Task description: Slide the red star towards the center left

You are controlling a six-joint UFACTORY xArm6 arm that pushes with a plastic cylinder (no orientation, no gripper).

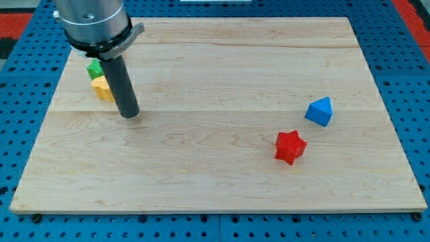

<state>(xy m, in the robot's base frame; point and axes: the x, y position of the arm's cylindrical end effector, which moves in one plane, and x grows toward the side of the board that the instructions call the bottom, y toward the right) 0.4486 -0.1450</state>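
Note:
The red star (pixel 290 146) lies on the wooden board (pixel 215 175) at the view's lower right. My tip (pixel 129 114) rests on the board at the view's left, far to the left of the red star and a little higher in the view. A yellow block (pixel 102 88) sits just left of the rod, close to it, with a green block (pixel 95 68) right above it, partly hidden by the rod's housing. A blue block (pixel 319 111) with a wedge-like shape lies up and to the right of the red star.
The board sits on a blue perforated base (pixel 20 101). The arm's grey cylindrical housing (pixel 94 23) hangs over the board's top left corner.

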